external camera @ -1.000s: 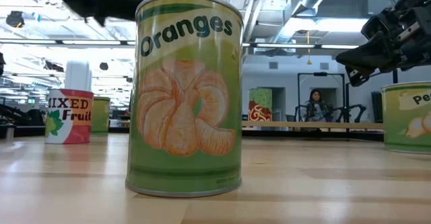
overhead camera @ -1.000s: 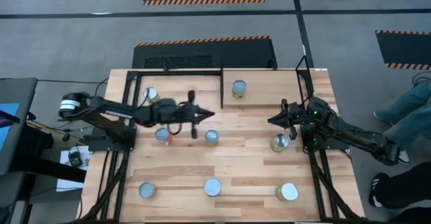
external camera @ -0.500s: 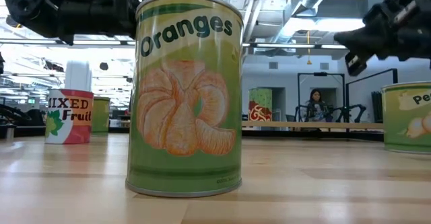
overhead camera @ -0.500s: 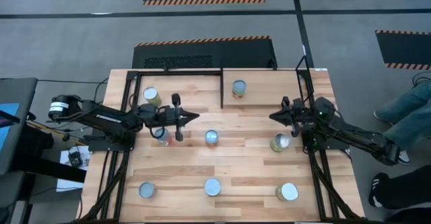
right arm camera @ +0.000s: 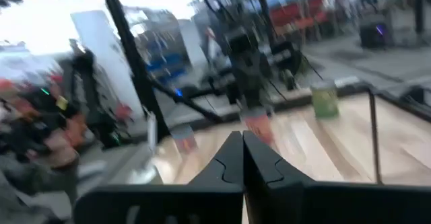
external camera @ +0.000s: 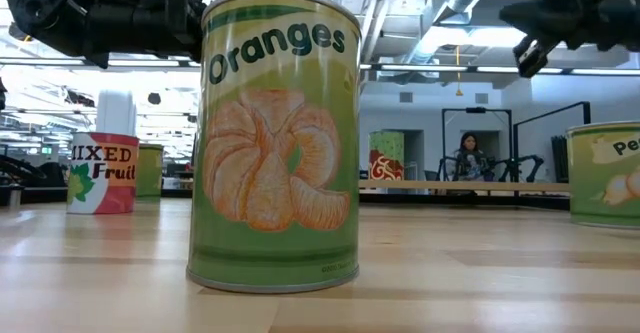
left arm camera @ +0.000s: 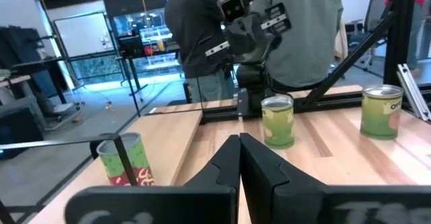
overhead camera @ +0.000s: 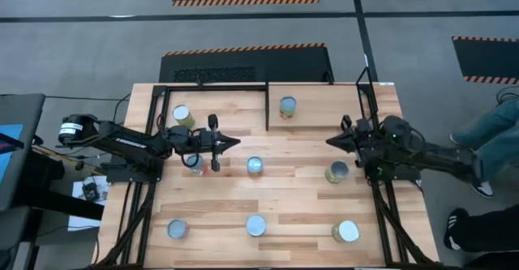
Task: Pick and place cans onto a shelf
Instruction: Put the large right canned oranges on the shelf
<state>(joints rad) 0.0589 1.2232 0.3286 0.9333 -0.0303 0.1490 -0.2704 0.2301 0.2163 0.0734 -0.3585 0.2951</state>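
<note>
**Both arms hover empty-handed over a table of cans**

From where I stand, the left gripper (overhead camera: 231, 141) hangs above the planked table (overhead camera: 300, 197) at about nine o'clock from its centre, fingers clenched together with nothing between them. A can (overhead camera: 195, 164) sits just beneath and beside that arm, partly hidden by it. Another can (overhead camera: 181, 114) stands toward eleven o'clock, inside the black frame (overhead camera: 215, 86) at the back left corner.

The right gripper (overhead camera: 332, 140) floats at about three o'clock, its tips likewise pressed together and empty. A green-labelled can (overhead camera: 337, 171) stands just beside it, untouched.

The shelf (overhead camera: 324, 106), a pale plywood panel at the back of the table around one o'clock, carries a single can (overhead camera: 287, 106). A silver-topped can (overhead camera: 255, 165) rests near the table's middle. Three more line the near edge: one (overhead camera: 177, 229) at seven o'clock, one (overhead camera: 256, 225) at six, one (overhead camera: 347, 231) at five.

Down at table height, the "Oranges" can (external camera: 275, 138) fills the foreground, upright. A person (external camera: 467, 157) sits far back in the room.
</note>
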